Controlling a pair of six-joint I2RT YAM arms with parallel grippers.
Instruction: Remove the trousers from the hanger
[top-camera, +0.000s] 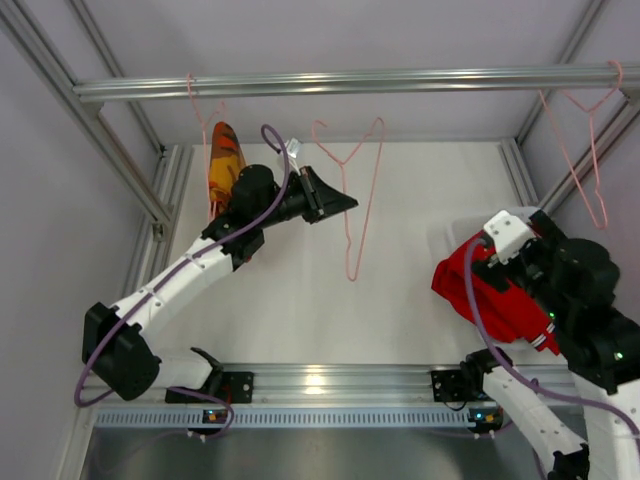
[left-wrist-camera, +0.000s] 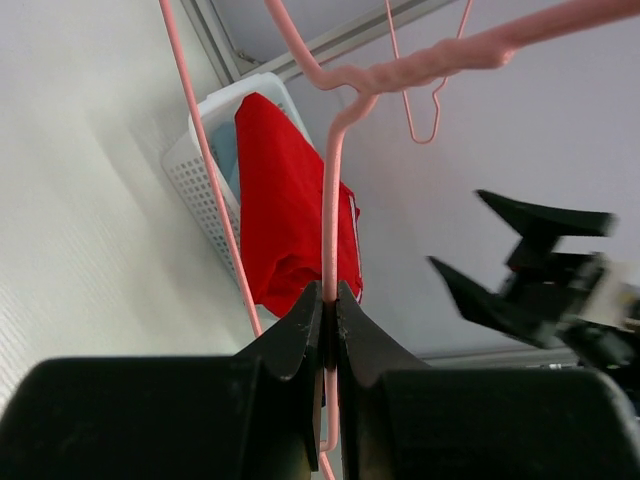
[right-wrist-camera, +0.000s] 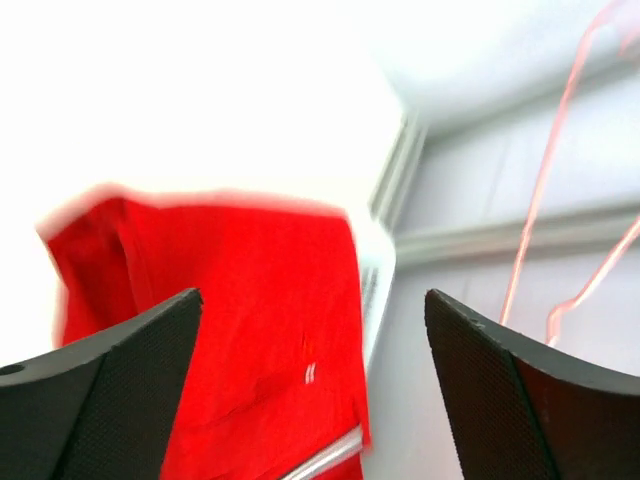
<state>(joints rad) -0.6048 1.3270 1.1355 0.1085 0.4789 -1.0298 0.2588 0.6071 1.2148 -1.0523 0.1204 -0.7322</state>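
Clamping pink hanger (left-wrist-camera: 332, 190), left claw (left-wrist-camera: 329, 292) outstretched

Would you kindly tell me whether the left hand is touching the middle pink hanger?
Touching. The left wrist view shows the left hand shut on the middle pink hanger, with its wire pinched between both fingers.

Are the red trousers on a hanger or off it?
Off. The red trousers hang over the white basket's rim, and the pink hanger pinched in the left pincer is bare.
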